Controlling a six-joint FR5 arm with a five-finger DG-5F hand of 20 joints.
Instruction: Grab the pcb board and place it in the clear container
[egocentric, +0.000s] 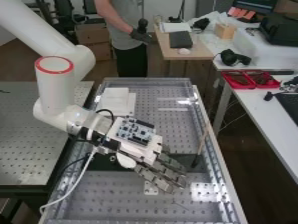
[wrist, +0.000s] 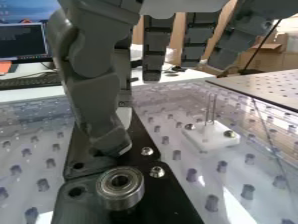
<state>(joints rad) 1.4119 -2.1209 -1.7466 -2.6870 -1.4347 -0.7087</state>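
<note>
A dark grey robotic hand (egocentric: 163, 175) reaches low over a perforated bench top (egocentric: 176, 125), its fingers nearly straight and slightly spread, pinching nothing, apparently to leave room for a grasp. A circuit board (egocentric: 135, 130) sits on the back of the hand, probably as its own electronics; whether it is the board to be grabbed cannot be told. Near the hand, a round metal bearing (wrist: 120, 187) rests on a black plate (wrist: 166, 202), beside a white block (wrist: 211, 136) whose two upright pins may serve to locate a part. The clear-walled surround (egocentric: 148, 80) might be the intended container.
</note>
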